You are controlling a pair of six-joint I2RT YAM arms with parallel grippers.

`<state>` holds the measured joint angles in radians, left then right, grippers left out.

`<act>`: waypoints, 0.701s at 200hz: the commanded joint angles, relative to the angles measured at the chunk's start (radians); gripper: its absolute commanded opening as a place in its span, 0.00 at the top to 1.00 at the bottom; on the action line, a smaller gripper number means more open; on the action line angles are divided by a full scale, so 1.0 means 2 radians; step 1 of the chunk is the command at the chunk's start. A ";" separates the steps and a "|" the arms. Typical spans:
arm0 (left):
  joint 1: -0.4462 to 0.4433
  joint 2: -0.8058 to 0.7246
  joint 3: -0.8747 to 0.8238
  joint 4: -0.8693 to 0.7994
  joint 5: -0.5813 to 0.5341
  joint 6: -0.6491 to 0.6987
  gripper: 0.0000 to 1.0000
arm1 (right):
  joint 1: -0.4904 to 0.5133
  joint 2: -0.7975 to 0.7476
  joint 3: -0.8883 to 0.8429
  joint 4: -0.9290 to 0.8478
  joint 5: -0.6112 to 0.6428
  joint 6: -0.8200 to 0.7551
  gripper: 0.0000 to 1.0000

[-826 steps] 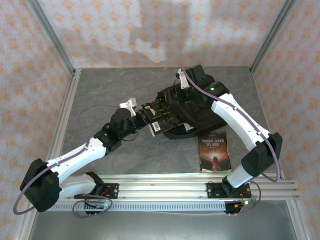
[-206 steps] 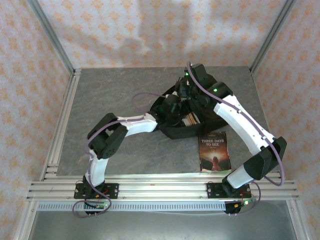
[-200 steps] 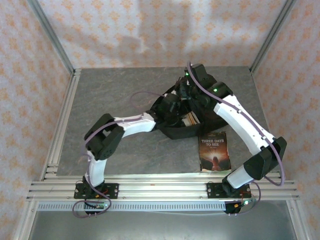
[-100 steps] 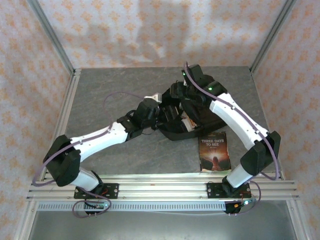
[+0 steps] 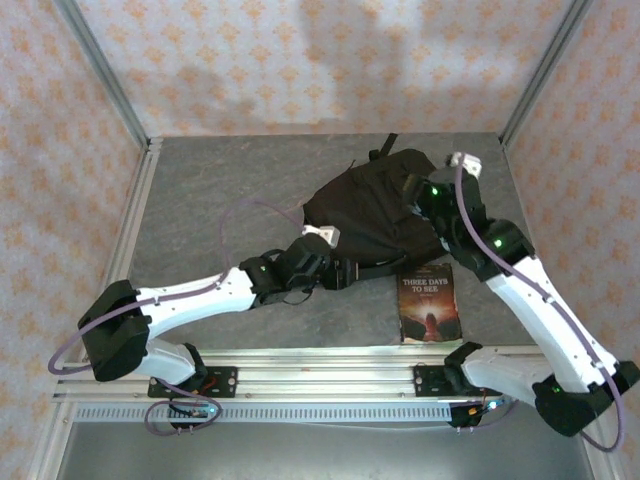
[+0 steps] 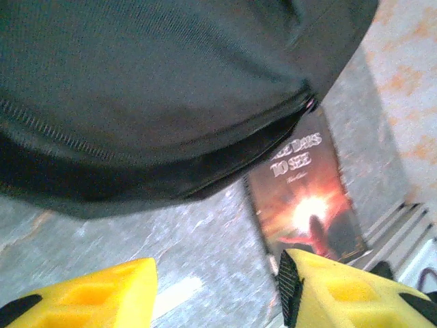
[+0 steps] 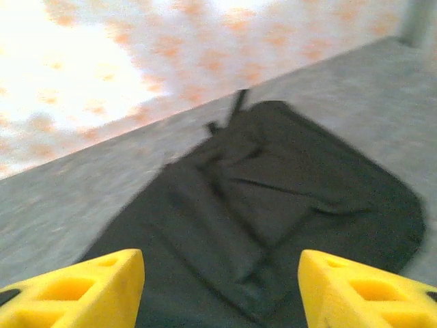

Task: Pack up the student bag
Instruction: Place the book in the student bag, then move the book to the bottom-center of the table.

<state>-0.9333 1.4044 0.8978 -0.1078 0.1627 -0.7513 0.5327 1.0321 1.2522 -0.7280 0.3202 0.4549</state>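
The student bag [image 5: 365,205] is a black fabric backpack lying slumped on the grey table, its mouth facing the near side. In the left wrist view its zipped edge [image 6: 205,157] hangs over the table. My left gripper [image 5: 352,270] sits low at the bag's near edge, open with nothing between its yellow fingers [image 6: 89,294]. A dark book titled "Three Days to See" [image 5: 430,303] lies flat just right of it, and its cover [image 6: 307,198] shows close by. My right gripper [image 5: 412,195] hovers over the bag's right side, open and empty, looking down on the bag [image 7: 259,205].
The grey table [image 5: 220,190] has free room left and behind the bag. Patterned walls close in three sides. An aluminium rail [image 5: 330,375] runs along the near edge, just in front of the book.
My left gripper has pulled back out of the bag's mouth toward the near edge. My right gripper has let go of the bag and moved up and right. The bag has flopped shut.
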 commanded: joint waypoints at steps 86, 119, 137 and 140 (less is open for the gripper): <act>-0.003 -0.093 -0.068 -0.066 -0.053 0.031 0.49 | -0.200 0.037 -0.311 0.002 -0.094 0.173 0.19; -0.002 -0.112 -0.099 -0.068 -0.062 0.020 0.49 | -0.201 0.111 -0.310 0.026 -0.145 0.166 0.14; -0.002 -0.119 -0.110 -0.071 -0.065 0.015 0.48 | -0.201 0.167 -0.298 0.025 -0.178 0.153 0.15; -0.002 -0.120 -0.112 -0.072 -0.066 0.014 0.48 | -0.201 0.175 -0.297 0.028 -0.188 0.148 0.16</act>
<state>-0.9363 1.1923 0.7021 -0.2150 0.0792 -0.7094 0.1364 1.2728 0.6296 -0.6945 0.0570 0.7834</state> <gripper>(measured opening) 0.513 0.854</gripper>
